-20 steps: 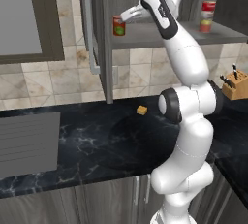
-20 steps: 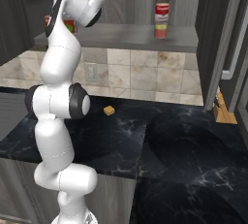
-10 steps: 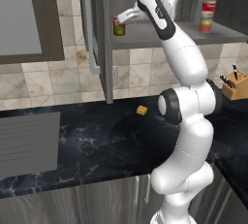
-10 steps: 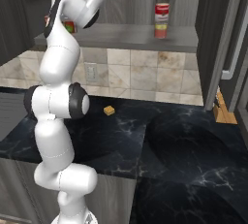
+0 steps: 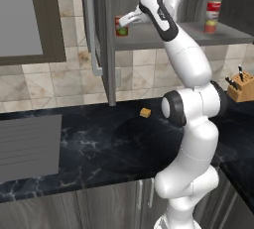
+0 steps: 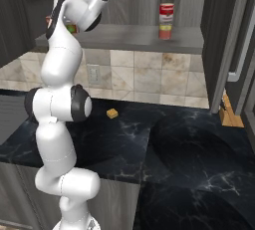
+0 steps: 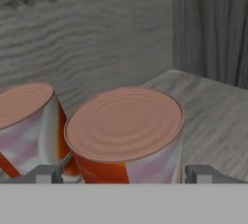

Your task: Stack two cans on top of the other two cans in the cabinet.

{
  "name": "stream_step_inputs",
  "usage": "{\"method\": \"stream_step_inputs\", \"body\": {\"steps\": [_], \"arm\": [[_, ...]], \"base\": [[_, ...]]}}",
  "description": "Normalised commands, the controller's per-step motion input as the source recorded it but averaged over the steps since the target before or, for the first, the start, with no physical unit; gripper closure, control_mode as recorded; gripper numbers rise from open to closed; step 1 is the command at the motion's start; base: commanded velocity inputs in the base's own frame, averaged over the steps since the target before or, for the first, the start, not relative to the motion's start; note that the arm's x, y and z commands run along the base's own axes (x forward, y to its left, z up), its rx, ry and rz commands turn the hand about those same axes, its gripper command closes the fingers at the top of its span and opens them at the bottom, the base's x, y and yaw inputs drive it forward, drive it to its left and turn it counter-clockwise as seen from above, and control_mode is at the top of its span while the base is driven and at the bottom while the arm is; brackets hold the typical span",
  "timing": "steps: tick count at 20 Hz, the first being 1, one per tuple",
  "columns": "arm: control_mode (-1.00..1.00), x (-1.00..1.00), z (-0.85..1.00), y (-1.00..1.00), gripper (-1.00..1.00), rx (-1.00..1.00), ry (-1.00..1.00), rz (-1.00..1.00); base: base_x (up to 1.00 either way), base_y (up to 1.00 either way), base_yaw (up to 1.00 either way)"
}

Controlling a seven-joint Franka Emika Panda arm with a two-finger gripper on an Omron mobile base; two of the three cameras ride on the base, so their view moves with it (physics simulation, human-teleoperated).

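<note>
Arm (image 5: 186, 69) reaches a red can (image 5: 121, 26) on the cabinet shelf (image 5: 163, 37).

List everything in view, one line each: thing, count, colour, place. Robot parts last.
cans by the tool: two, red and white, side by side on the shelf's left end.
stacked cans: two, red-and-white on green-yellow, shelf's right end.
cabinet: one, dark grey wood-grain, open, above the counter.
counter: one, black marble, below.
small block: one, yellow-brown, on the counter.
knife block: one, wooden, counter's right.
tool: one, dark tips, open, straddling the nearer can.
</note>
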Motion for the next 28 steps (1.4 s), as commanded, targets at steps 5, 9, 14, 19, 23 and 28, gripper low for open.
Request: {"method": "stream_step_inputs", "body": {"steps": [5, 9, 14, 19, 23, 28], "arm": [[-1.00, 0.02, -0.02, 0.07, 1.00, 0.00, 0.00, 0.03], [-1.00, -0.02, 0.01, 0.03, 1.00, 0.00, 0.00, 0.02], [-1.00, -0.25, 0.14, -0.04, 1.00, -0.01, -0.05, 0.00], [-1.00, -0.21, 0.20, -0.06, 1.00, -0.01, -0.13, 0.00], [-1.00, -0.29, 0.08, -0.01, 1.00, 0.00, -0.19, 0.00], [-1.00, -0.17, 0.18, -0.01, 1.00, 0.00, -0.09, 0.00]], "base": [[0.00, 0.00, 0.00], [0.00, 0.00, 0.00], [0.00, 0.00, 0.00], [0.00, 0.00, 0.00], [0.00, 0.00, 0.00], [0.00, 0.00, 0.00]]}}
